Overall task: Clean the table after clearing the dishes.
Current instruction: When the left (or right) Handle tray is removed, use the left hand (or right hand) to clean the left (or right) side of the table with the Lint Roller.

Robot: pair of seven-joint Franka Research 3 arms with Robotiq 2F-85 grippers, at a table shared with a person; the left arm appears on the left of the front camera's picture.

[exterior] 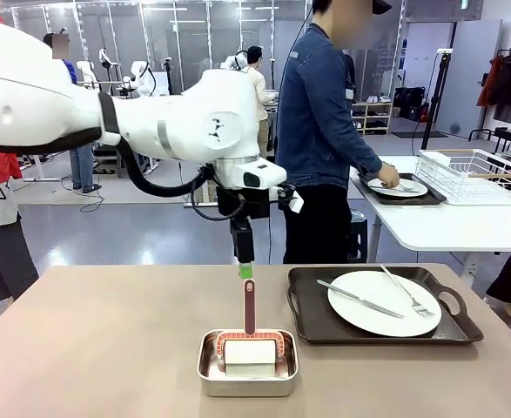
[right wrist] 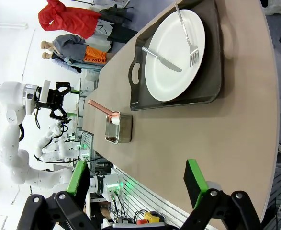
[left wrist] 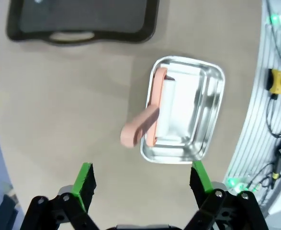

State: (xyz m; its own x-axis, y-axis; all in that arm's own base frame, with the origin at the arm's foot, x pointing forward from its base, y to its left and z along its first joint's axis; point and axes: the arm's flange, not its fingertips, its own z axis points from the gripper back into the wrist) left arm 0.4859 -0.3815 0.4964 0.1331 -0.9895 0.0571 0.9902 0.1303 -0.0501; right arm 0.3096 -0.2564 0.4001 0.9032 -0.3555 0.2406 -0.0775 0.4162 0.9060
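The left claw (exterior: pixel 245 271) hangs spread wide, pinching nothing. Right under it, a pink-handled scrubber (exterior: pixel 249 306) sticks up out of a small metal pan (exterior: pixel 246 389). I think picking up the scrubber is the job now. For that, the claw must drop straight down and squeeze the handle. The right claw (right wrist: pixel 136 165) is spread wide too, and empty.

To the left claw's right, a tray (exterior: pixel 312 318) with a plate (exterior: pixel 373 318), knife (exterior: pixel 359 299) and fork (exterior: pixel 407 292) still sits on the brown table (exterior: pixel 107 348). Far beyond the claw, a person (exterior: pixel 325 131) touches a second plate (exterior: pixel 403 187) on a white table (exterior: pixel 447 228).
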